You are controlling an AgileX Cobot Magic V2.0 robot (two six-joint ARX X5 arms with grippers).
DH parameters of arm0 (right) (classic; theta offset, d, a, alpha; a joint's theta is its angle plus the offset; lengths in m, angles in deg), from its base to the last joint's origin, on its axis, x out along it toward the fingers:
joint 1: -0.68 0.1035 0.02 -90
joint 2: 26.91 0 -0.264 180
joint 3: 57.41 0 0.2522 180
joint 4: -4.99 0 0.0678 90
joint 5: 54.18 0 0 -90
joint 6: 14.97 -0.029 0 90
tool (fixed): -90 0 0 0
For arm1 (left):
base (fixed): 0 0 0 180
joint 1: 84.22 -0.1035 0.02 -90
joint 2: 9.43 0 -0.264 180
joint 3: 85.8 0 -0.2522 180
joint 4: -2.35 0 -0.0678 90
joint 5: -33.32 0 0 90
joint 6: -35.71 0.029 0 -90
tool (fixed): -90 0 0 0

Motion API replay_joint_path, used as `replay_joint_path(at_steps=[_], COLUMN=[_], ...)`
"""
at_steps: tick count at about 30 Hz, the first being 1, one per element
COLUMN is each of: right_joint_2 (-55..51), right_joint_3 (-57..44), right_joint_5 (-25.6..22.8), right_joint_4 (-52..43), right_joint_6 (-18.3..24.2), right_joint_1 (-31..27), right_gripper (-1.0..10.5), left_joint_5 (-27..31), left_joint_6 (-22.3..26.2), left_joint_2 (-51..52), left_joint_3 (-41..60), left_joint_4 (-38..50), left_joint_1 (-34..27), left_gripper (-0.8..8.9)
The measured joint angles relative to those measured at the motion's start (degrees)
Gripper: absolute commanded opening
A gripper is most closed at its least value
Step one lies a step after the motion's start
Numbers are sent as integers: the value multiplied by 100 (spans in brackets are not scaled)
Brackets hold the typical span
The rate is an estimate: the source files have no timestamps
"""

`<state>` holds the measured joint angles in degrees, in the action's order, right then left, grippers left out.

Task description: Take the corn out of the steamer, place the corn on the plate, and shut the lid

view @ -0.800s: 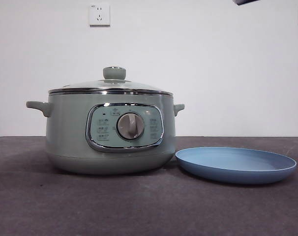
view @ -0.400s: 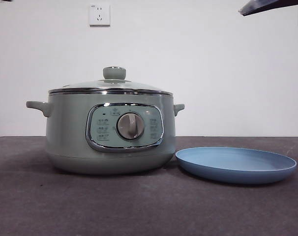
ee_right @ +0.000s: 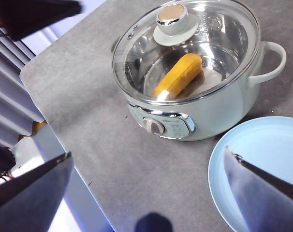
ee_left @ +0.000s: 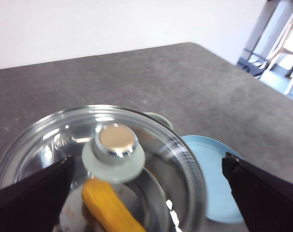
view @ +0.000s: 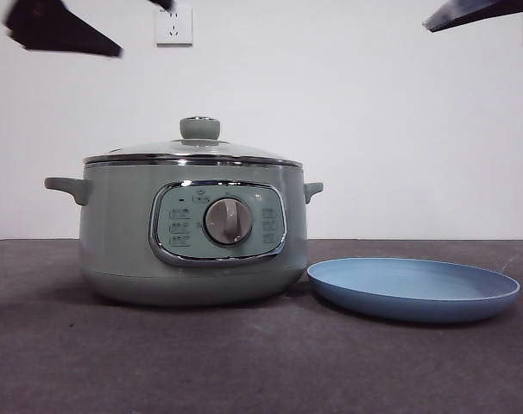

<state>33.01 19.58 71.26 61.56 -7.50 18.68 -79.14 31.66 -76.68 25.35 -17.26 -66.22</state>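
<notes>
Jaws: left gripper has its two jaws spread wide, with nothing between them. Right gripper is spread wide too, and holds nothing.
Between the left jaws: the knob of the lid sits right under the gap, not touched yet.
Under the knob: the corn lies inside the steamer, seen through the glass.
Beside the right jaws: the plate lies just under that gripper, with no food on it. The steamer is farther off from it.
Done so far: nothing. The lid is on, the corn is in the pot, the plate is bare.
Left to do: lift the lid, take the corn out, lay it on the plate, put the lid back.
My guess: the left gripper goes for the knob first.
Hard to see: the low front camera shows no corn at all, and only dark arm tips at the top corners. The corn's near end is cut off in the left wrist camera.
</notes>
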Motion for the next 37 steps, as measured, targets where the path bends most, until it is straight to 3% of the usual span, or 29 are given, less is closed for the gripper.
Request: replay_joint_path(at_steps=[5, 13, 20, 22, 25, 28, 37], right_joint_2=[0, 0, 0, 0, 0, 0, 0], right_joint_3=[0, 0, 0, 0, 0, 0, 0], right_joint_5=[-2, -4, -144, -151, -151, -153, -157], right_joint_4=[11, 129, 177, 179, 184, 201, 219], right_joint_6=[0, 0, 0, 0, 0, 0, 0], right_joint_1=[0, 0, -2, 0, -2, 0, -2], right_gripper=[595, 595, 595, 595, 595, 595, 595], left_joint_5=[697, 1067, 1200, 1237, 1252, 1294, 1294], left_joint_6=[289, 612, 667, 667, 684, 702, 708], left_joint_2=[-907, -2127, -2450, -2455, -2457, -2463, -2470], left_joint_3=[-673, -1086, -1097, -1097, -1097, -1097, -1119], left_joint_4=[125, 160, 234, 254, 286, 297, 339], left_joint_1=[326, 518, 568, 614, 699, 728, 741], left_gripper=[564, 564, 560, 484, 209, 14, -9])
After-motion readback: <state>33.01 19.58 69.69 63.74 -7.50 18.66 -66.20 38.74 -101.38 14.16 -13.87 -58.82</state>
